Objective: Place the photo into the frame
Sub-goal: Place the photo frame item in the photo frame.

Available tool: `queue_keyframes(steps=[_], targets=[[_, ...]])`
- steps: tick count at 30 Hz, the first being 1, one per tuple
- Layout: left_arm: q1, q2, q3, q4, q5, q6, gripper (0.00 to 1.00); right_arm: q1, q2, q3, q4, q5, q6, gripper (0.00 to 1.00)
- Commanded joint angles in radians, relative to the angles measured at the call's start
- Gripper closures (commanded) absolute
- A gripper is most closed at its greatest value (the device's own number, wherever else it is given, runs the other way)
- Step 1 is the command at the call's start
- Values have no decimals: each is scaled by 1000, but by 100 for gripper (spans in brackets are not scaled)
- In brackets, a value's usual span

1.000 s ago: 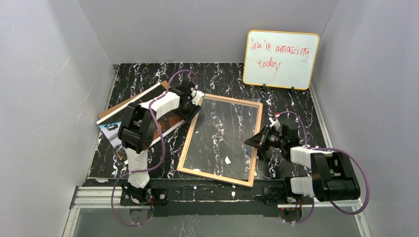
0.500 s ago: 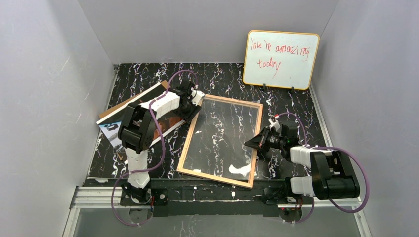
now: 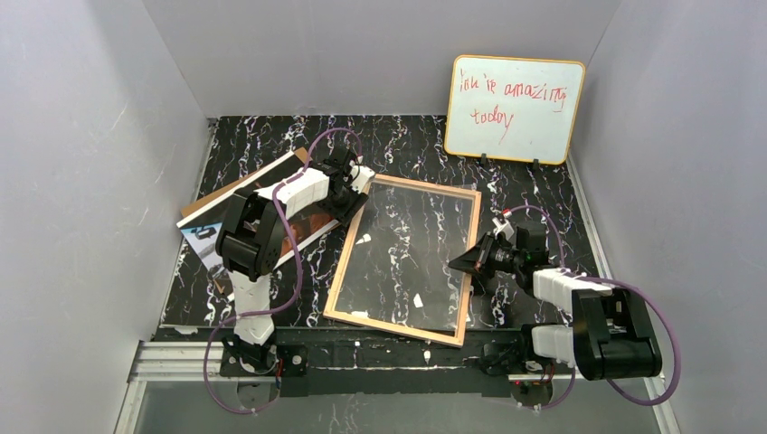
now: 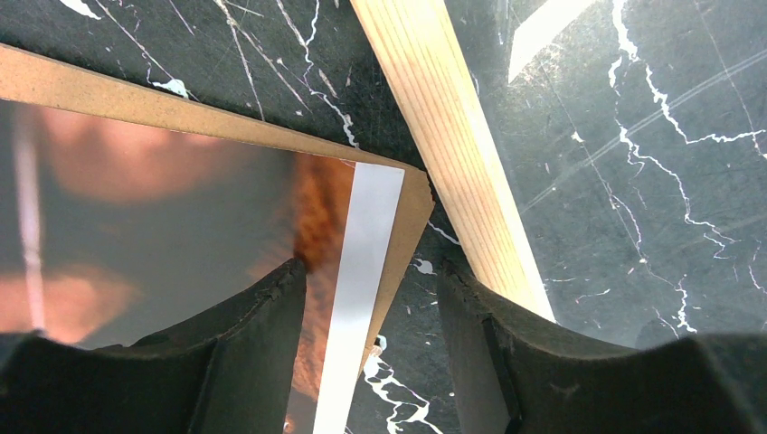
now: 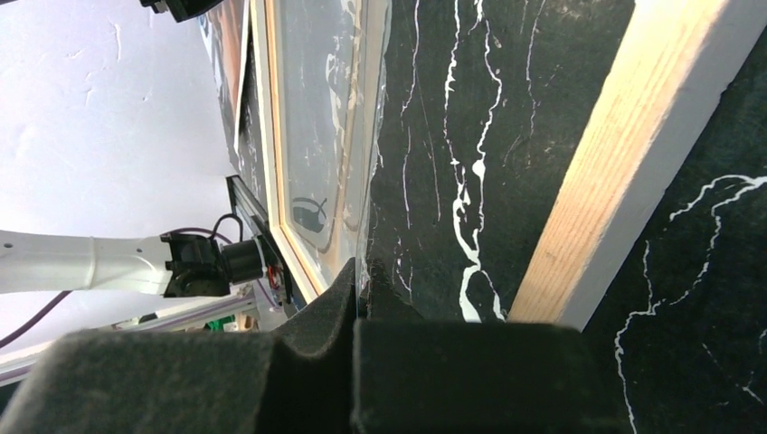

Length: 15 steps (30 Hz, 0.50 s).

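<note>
Wood-rimmed, one frame (image 3: 393,325) beside one photo (image 4: 163,208); one whiteboard (image 3: 513,108) behind.

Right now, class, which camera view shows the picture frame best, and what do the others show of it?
The top external view: the whole frame is in view, all four wood rails visible. The left wrist view shows only one rail; the right wrist view shows several rails and the clear pane edge-on.

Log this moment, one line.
left gripper: open, straddling photo corner | right gripper: shut on pane edge | frame: tan side up | photo: not yet in frame
</note>
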Motion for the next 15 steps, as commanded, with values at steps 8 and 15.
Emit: queue_keyframes(steps=[8, 15], targets=[[-15, 73, -72, -69, 46, -3, 47, 1, -47, 67, -140, -13, -35, 99], [-16, 70, -73, -70, 42, -2, 47, 1, -36, 75, -199, 2, -62, 99]])
